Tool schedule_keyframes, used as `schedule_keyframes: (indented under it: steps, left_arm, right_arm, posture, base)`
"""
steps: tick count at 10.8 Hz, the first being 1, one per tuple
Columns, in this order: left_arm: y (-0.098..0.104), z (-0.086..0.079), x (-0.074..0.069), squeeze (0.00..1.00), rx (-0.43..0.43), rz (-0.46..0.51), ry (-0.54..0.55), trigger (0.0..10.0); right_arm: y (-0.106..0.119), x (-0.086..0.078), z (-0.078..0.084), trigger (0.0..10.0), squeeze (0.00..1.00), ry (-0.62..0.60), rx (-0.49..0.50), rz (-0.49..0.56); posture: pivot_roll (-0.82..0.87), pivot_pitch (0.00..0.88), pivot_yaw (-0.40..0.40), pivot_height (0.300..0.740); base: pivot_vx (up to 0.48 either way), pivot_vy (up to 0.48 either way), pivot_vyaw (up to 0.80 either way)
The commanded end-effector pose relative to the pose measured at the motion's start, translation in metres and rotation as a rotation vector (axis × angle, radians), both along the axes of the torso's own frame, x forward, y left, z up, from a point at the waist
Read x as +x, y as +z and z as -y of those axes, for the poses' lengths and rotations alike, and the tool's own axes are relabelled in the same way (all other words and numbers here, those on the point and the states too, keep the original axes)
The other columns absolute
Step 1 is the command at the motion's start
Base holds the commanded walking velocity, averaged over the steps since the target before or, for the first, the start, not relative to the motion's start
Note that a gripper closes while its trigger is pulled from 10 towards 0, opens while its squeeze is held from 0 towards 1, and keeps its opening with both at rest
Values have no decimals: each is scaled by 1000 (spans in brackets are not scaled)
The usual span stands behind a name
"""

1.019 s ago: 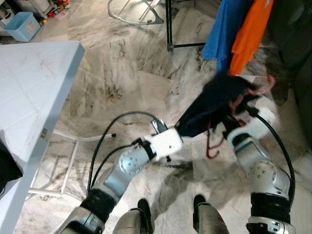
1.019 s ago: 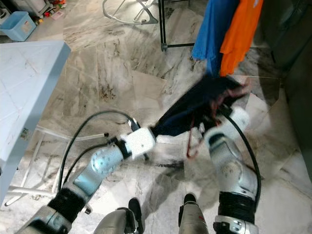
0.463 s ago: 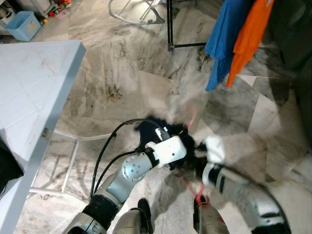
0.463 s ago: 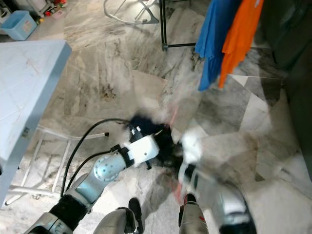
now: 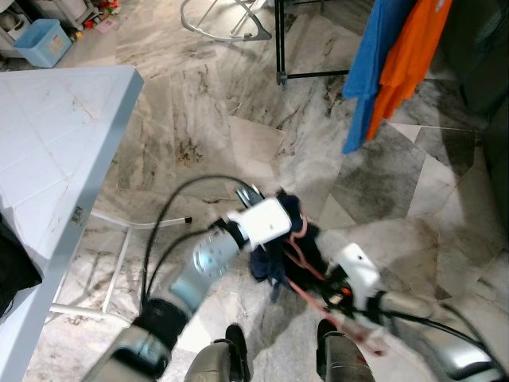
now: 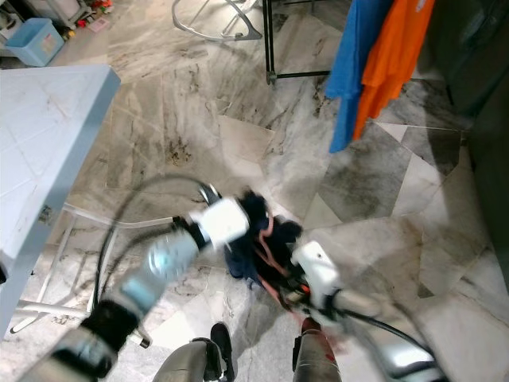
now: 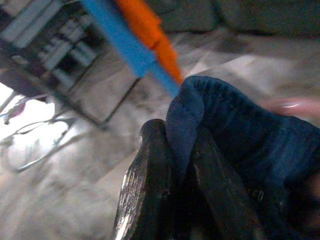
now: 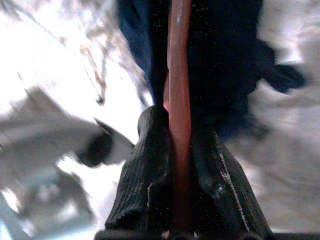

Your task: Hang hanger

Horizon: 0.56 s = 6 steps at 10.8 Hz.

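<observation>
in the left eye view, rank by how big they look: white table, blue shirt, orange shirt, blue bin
1. white table
2. blue shirt and orange shirt look about alike; both cut off at the top edge, so unranked
3. blue bin, far away

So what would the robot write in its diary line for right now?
left gripper: shut on navy garment | right gripper: shut on red hanger | hanger: not yet hung

Soft matt navy cloth [image 7: 235, 120] is bunching beside a smooth, glossy red plastic hanger [image 8: 179, 75], ribbed black rubbery fingers [image 8: 150, 165] are gleaming faintly, and polished veined marble floor [image 5: 207, 103] is shining.
</observation>
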<state>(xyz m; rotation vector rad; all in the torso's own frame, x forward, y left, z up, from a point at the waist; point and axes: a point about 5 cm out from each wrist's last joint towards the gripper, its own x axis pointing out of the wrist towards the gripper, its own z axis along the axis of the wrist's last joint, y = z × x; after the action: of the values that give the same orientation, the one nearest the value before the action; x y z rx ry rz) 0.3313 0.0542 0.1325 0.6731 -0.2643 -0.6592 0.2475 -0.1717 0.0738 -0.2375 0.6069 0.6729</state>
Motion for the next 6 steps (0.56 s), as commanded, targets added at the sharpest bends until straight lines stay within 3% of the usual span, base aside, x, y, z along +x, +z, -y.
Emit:
schedule_keyframes:
  steps: [1, 2, 3, 5, 6]
  left_arm:
    - [1, -15, 8, 0, 9, 15, 90, 10000]
    - [4, -24, 15, 0, 13, 28, 150, 10000]
    - [9, -37, 26, 0, 34, 45, 219, 10000]
    - [9, -41, 30, 0, 37, 34, 231, 10000]
    - [8, -42, 31, 0, 42, 37, 237, 10000]
  right_arm:
    - [2, 0, -2, 10000, 0, 19, 9, 21]
    - [7, 2, 5, 10000, 0, 24, 4, 32]
    - [14, -1, 9, 10000, 0, 117, -30, 61]
    - [27, 3, 7, 10000, 0, 154, 23, 115]
    - [32, 8, 12, 10000, 0, 112, 46, 136]
  posture:
    - [-191, 297, 188, 740]
    - [-188, 296, 190, 740]
    - [-182, 298, 193, 740]
    - [-181, 297, 195, 740]
    - [-182, 295, 194, 740]
  base:
    - [0, 0, 0]
    - [0, 0, 0]
    - [0, 0, 0]
    - [0, 0, 0]
    - [0, 0, 0]
